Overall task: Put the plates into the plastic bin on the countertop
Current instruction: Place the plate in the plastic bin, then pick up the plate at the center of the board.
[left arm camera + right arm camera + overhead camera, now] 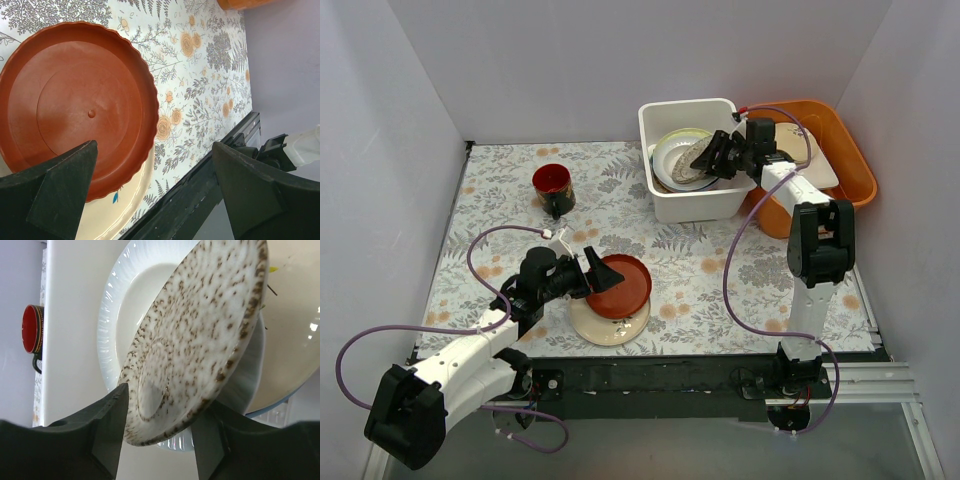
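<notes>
Left hand (pixel 155 150) spread wide over red-brown plate (pixel 80 110), right hand (pixel 160 405) astride speckled dish (pixel 200 335), grip unclear

The red-brown round plate with the scalloped rim (pixel 85 110) looks like smooth, matt plastic; the pale cream plate (pixel 120 210) beneath it has a slight sheen. The brown-speckled oval dish (pixel 200 340) and the white ribbed plate (pixel 117 315) look like glossy glazed ceramic. The white rectangular bin (pixel 692 205) is smooth plastic. The flower-patterned bench (pixel 200 75) is matt. The left claw (pixel 154 155) has matt black plastic fingers (pixel 55 190).
</notes>
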